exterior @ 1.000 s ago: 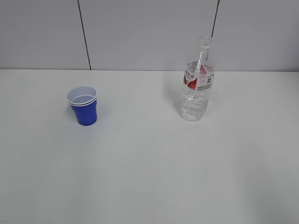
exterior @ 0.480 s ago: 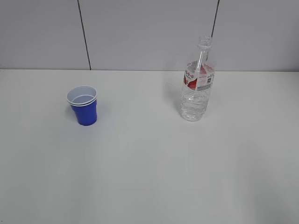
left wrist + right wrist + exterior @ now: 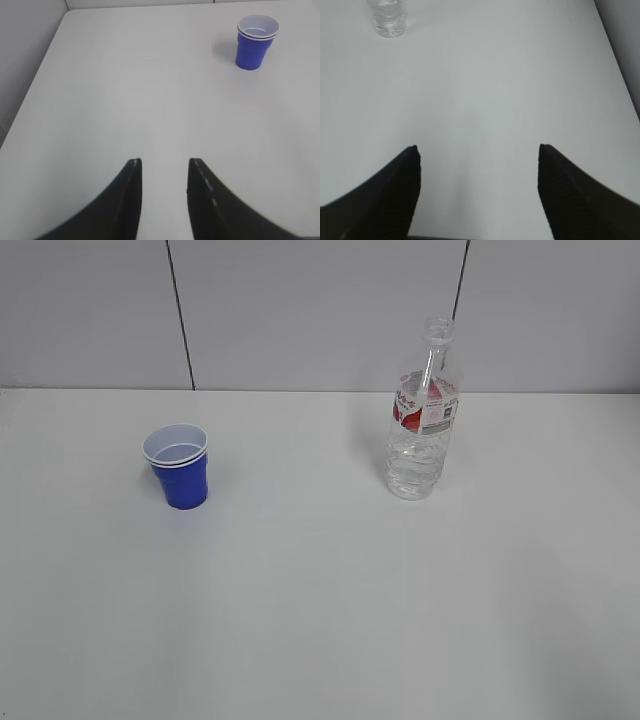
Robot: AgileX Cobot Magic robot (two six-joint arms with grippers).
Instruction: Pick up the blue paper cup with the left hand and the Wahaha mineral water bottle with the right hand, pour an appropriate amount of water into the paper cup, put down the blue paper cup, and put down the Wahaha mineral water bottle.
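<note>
The blue paper cup [image 3: 180, 466] stands upright on the white table, left of middle in the exterior view. It also shows in the left wrist view [image 3: 255, 42], far ahead and to the right of my left gripper [image 3: 164, 162], which is open and empty over bare table. The Wahaha mineral water bottle [image 3: 422, 420] stands upright at the right, capless. Only its clear base shows in the right wrist view [image 3: 389, 17], far ahead and left of my right gripper [image 3: 478, 148], which is open wide and empty. Neither arm shows in the exterior view.
The white table [image 3: 320, 590] runs back to a grey panelled wall [image 3: 320, 310]. Its left edge shows in the left wrist view [image 3: 45, 65] and its right edge in the right wrist view [image 3: 617, 55].
</note>
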